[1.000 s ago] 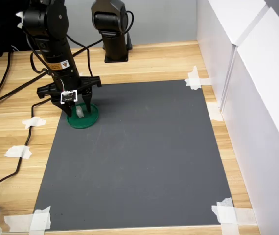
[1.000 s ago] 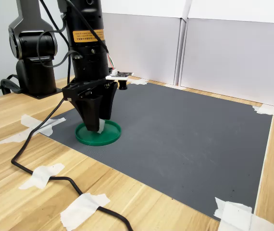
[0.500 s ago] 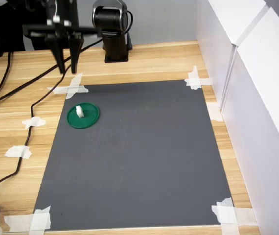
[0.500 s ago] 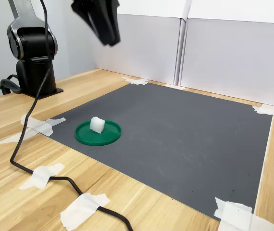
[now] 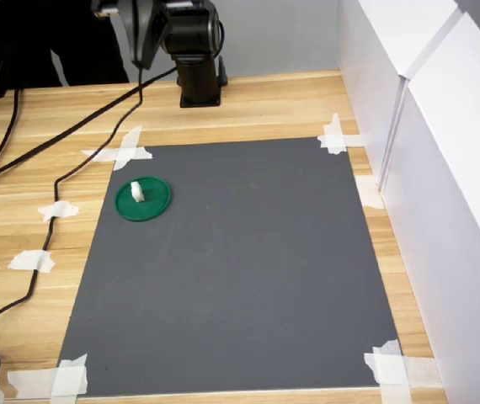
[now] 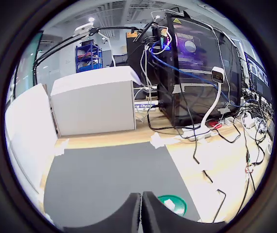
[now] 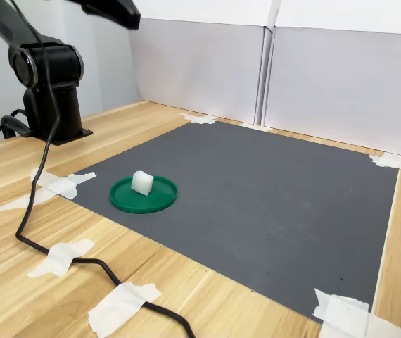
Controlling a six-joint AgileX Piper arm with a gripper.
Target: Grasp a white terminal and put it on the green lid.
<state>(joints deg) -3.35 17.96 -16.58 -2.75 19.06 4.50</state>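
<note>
The arm is raised high and folded back toward its base, which stands on the bench at about 12 o'clock from the lid in the first exterior view; only a dark end of the arm shows at the top edge of both exterior views, well apart from the mat; the fingers show in the wrist view and at the top of the first exterior view, pressed together with a thin line between them and nothing held; the wrist camera looks out level across the mat toward white boxes and a dark rack of cables.

The terminal sits on the lid, a little off centre; in the first exterior view it lies toward 10 o'clock on the disc, and in the second exterior view toward 12 o'clock; it rests free, with no part of the arm near it; in the wrist view only part of the lid shows, just beside the fingers, and I cannot make out the terminal there.

The lid lies flat on the mat near the corner that is at 10 o'clock in the first exterior view; tape holds that corner down; a black cable runs over the bench beside the mat.
</note>
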